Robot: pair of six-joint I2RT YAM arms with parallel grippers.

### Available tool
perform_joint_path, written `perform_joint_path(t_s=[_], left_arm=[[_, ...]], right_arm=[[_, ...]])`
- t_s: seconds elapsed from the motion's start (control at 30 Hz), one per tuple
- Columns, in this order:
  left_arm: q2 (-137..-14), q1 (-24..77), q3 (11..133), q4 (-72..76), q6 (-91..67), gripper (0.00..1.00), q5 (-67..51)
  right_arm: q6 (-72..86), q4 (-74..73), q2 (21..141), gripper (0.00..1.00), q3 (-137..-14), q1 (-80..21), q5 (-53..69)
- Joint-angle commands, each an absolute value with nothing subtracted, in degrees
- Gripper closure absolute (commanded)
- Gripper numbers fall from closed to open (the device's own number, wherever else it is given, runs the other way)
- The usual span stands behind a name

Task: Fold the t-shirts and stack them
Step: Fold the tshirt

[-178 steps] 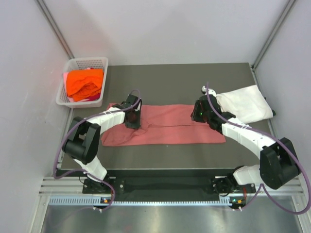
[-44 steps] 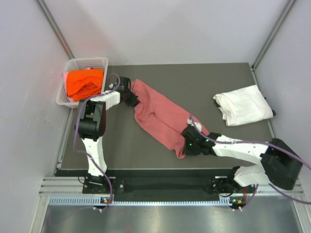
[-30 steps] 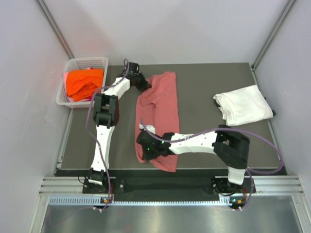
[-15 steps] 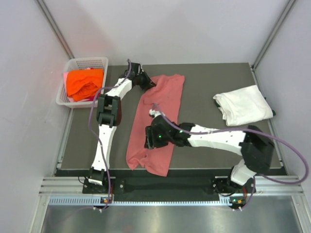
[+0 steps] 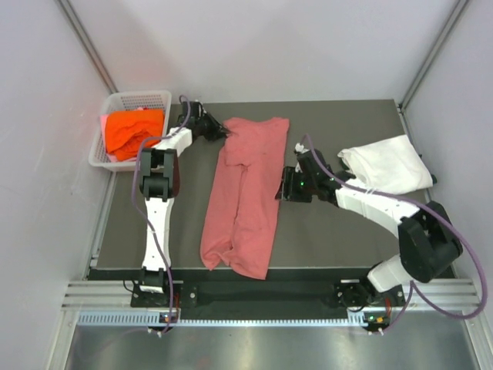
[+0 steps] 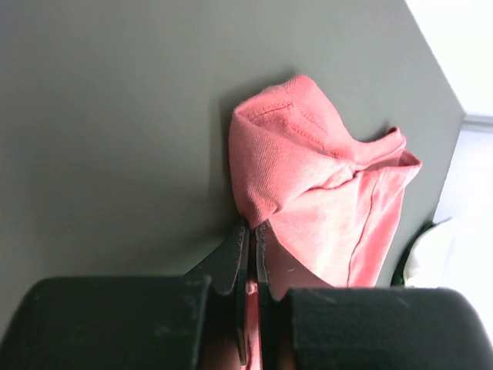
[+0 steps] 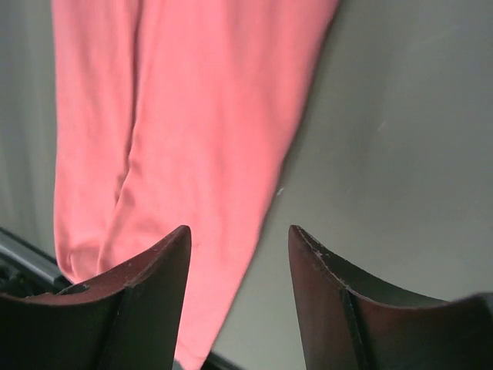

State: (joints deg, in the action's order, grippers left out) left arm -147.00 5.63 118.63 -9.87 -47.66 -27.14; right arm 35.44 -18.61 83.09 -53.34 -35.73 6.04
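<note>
Firmly pinched at its far left corner by the left gripper [image 6: 251, 231]: pink tee [image 5: 245, 193]. Gripper's fingers [image 6: 231, 260] pressed together, with a sliver of pink cloth caught between. Just past the tips, bunches into a rolled hump on the bench [image 5: 347, 239]. From there, lies long and narrow from the far edge toward the near edge, folded lengthwise. Near end rumpled, close to the near edge, left of the middle.

Left arm: rises from the near left corner, runs straight toward the far edge, bends at the elbow, then angles right and low, wrist beside the basket [image 5: 139, 95].

Right gripper [image 7: 239, 235]: half open, holding nothing. Hangs by the tee's right edge, about midway along it, one finger over pink cloth and the other over bare bench; not touching either. Right arm: swings out from the near right corner, elbow near the right edge, forearm reaching left across the bench, close by the white tee [image 5: 385, 171] folded at the right edge. Orange tee [image 5: 135, 131] heaped in the basket, off the far left corner.
</note>
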Motion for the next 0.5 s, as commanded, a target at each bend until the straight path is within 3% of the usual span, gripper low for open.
perform_joint_path(t_s=[0.0, 0.13, 0.23, 0.27, 0.33, 0.37, 0.47], left_arm=[[-144.7, 4.1, 115.5, -6.9, -48.7, 1.0, -22.3], [-145.0, 3.9, 116.5, -5.6, -48.3, 1.0, -22.1], [-144.8, 3.6, 117.3, -5.7, -47.8, 0.89, -23.1], [-144.1, 3.6, 117.5, -6.1, -47.2, 0.72, -22.9], [-143.4, 3.4, 117.6, -7.2, -46.3, 0.55, -21.8], [-142.3, 3.4, 117.5, -8.3, -45.2, 0.4, -21.3], [-140.2, 3.3, 117.2, -10.4, -42.3, 0.28, -19.5]], right_arm=[[30.5, -14.0, 88.8, 0.46, -57.7, -29.4, 14.7], [30.1, -10.9, 98.7, 0.46, -63.4, -24.9, 23.8], [31.3, -10.7, 104.6, 0.46, -68.6, -22.6, 26.1], [31.7, -10.7, 105.9, 0.45, -71.0, -22.2, 26.6], [32.2, -10.6, 109.1, 0.45, -73.0, -21.4, 28.0], [32.1, -11.0, 109.9, 0.44, -75.0, -20.7, 28.3], [31.5, -12.1, 113.5, 0.44, -78.8, -18.7, 31.1]])
